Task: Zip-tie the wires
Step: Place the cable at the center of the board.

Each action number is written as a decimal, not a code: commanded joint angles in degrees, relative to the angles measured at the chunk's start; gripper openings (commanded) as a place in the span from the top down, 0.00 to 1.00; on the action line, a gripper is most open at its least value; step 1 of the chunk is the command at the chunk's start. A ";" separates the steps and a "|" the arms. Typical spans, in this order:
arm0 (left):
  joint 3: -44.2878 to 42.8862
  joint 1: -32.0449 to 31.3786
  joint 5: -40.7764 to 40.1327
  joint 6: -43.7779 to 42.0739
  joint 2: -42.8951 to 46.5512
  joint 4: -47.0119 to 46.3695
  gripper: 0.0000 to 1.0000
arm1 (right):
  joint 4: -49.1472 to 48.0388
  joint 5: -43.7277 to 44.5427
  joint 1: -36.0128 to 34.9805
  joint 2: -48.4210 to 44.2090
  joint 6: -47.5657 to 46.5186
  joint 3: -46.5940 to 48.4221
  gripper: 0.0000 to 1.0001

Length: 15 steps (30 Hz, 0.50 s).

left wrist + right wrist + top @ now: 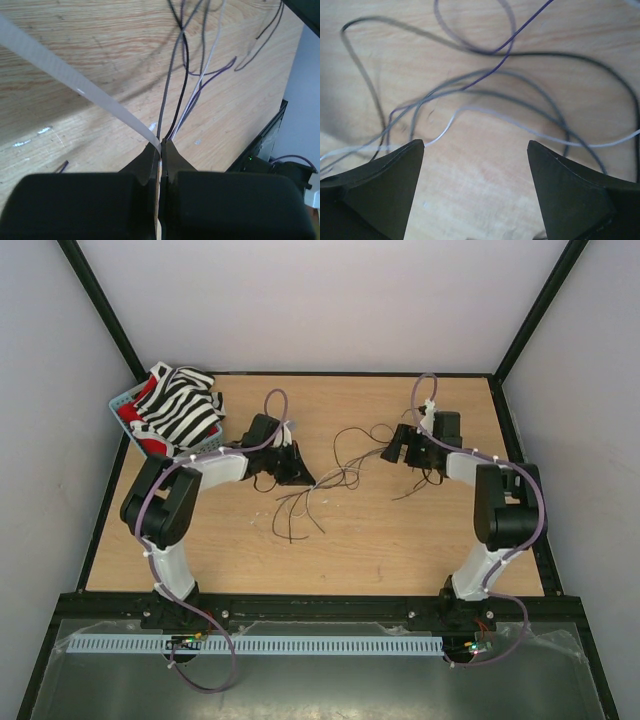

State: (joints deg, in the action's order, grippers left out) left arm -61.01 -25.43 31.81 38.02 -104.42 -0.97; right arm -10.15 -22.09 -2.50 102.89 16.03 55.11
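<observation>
The wires (335,480) lie as a loose tangle of thin dark and pale strands in the middle of the wooden table (400,550). My left gripper (300,477) rests at the tangle's left end. In the left wrist view it (163,142) is shut on a flat white zip tie (75,85), which runs off to the upper left. Several wires (172,80) meet the same fingertips and fan away across the wood. My right gripper (395,450) hangs over the tangle's right end. Seen from its wrist it (476,145) is open, with curling wires (470,92) on the table just beyond and nothing between its fingers.
A blue basket (122,405) holding a black-and-white striped cloth (180,405) stands at the table's back left corner. Black frame posts and pale walls close in the table. A white slotted strip (300,645) lies in front of the arm bases.
</observation>
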 commanded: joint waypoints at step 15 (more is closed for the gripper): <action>-1.07 -2.17 -2.67 1.97 -7.29 -4.74 0.78 | 5.10 -5.09 0.17 -31.68 -0.92 -12.80 0.01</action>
State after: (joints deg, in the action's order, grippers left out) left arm -61.45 -27.73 30.33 40.32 -111.72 -4.36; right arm -8.03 -28.58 -2.52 74.02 16.62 42.74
